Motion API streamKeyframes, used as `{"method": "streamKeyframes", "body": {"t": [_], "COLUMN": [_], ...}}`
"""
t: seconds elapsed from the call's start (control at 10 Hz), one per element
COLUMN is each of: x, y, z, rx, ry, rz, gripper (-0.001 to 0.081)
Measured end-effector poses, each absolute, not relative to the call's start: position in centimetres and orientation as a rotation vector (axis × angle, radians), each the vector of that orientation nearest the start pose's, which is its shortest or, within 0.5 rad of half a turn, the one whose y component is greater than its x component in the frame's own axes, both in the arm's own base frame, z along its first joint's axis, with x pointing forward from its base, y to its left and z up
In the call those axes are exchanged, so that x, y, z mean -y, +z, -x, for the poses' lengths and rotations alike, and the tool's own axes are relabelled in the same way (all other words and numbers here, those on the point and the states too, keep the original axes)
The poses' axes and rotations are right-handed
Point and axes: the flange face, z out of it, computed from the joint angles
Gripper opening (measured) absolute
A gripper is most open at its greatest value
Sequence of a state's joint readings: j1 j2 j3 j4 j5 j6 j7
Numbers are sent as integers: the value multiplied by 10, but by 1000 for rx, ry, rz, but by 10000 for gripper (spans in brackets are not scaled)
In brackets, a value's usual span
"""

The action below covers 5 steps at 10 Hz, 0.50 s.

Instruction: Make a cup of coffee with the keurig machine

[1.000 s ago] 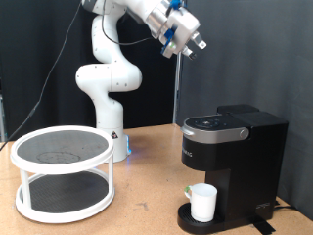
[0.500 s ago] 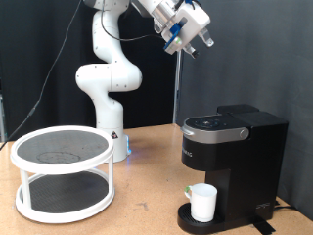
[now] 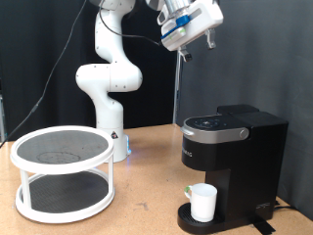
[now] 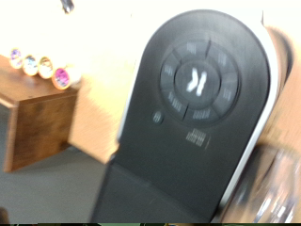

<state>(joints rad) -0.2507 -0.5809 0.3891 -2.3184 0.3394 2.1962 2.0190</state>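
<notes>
Exterior view: gripper (image 3: 197, 41) high at 12 o'clock, well above the keurig machine (image 3: 233, 162), holding nothing; finger spacing too small to tell. Machine at 4 o'clock, lid down. Cup (image 3: 202, 202) upright on its drip base, under the spout. Two-tier white rack (image 3: 63, 172) at 8 o'clock.

Wrist view: blurred; looks down on keurig machine's lid (image 4: 193, 104). Fingers not visible. Wooden shelf (image 4: 36, 118) at 9 o'clock.
</notes>
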Motion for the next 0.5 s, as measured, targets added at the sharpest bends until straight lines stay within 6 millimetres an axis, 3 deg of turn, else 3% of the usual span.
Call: {"method": "streamKeyframes", "body": {"t": [0.2, 0.5], "x": [-100, -96], "y": [567, 541], "z": [-428, -450], "rx": [-2327, -2384], "ry": [-90, 216], "rz": [1581, 1496], "gripper": [734, 734]}}
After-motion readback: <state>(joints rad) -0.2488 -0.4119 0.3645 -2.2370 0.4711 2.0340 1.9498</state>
